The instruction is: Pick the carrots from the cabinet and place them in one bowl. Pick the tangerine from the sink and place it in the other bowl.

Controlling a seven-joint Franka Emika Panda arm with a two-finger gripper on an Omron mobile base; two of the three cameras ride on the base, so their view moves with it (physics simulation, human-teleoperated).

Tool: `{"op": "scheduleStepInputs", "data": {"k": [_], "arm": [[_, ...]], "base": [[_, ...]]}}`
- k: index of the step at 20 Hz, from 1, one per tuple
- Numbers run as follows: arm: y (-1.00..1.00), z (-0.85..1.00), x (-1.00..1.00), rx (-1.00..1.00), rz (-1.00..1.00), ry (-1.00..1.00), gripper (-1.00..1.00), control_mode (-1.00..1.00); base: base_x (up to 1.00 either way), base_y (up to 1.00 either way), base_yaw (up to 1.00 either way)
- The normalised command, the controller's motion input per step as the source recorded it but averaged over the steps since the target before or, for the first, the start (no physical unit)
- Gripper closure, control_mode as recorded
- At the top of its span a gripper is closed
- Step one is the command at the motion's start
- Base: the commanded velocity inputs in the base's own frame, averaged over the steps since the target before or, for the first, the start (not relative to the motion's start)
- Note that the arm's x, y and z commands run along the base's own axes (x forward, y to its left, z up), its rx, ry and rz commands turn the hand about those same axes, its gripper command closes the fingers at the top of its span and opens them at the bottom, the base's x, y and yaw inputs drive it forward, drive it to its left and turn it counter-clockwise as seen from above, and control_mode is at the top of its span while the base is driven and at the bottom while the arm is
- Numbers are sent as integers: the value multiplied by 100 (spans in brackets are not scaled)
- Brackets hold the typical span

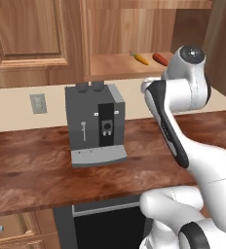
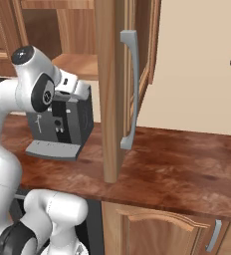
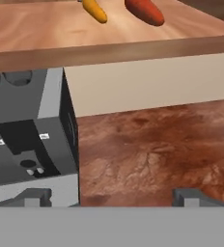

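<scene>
Gripper spread wide, empty (high over the brown wooden surface); lift toward twelve o'clock, straddle the tapered orange carrot on the cabinet shelf.

Two carrots side by side on cabinet shelf, coffee machine on counter below
</scene>
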Motion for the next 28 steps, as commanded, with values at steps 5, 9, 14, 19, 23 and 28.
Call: {"op": "scheduleStepInputs", "data": {"k": [5, 9, 14, 19, 23, 28], "arm": [[-11, 21, 3, 0, 0, -3, -100, -100], [-11, 21, 4, 0, 0, 0, -100, -100], [-14, 14, 7, 0, 6, 0, -100, -100], [-16, 10, 12, 0, 6, 0, -100, -100], [-18, 2, 21, 0, 11, -3, -100, -100], [-15, 0, 25, 0, 12, -10, -100, -100]], "base": [[0, 0, 0], [0, 0, 0], [0, 0, 0], [0, 0, 0], [0, 0, 0], [0, 0, 0]]}}
